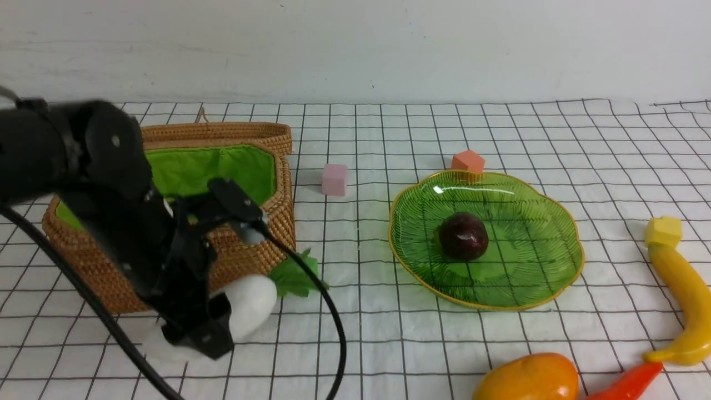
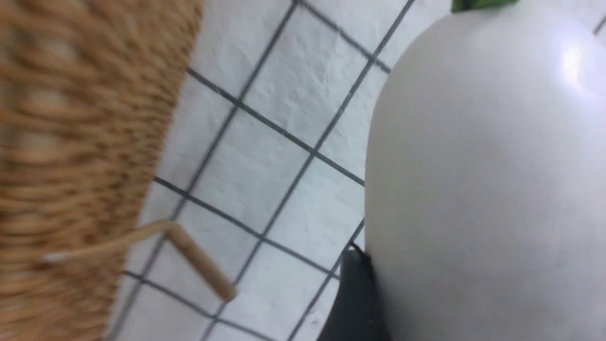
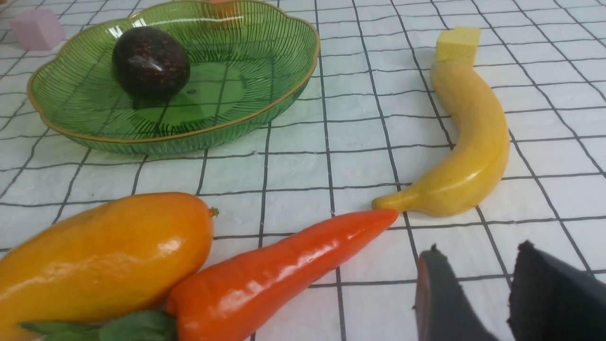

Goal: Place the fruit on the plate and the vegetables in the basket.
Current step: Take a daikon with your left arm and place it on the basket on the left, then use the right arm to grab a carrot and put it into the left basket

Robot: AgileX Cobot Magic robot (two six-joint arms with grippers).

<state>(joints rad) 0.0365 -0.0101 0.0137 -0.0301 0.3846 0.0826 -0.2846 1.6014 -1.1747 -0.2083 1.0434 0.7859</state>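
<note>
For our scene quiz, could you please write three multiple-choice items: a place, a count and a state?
1. Where is the radish? A in the basket; B in the left pincer beside the basket; C on the plate.
2. How many small cubes show in front? A five; B one; C three.
3. The right pincer is: A open, empty; B shut on the chili; C shut on the banana.
Key: 1B, it is held outside the wicker wall; 2C, pink cube, orange cube, yellow cube; 3A, its fingers stand apart over bare cloth.
</note>
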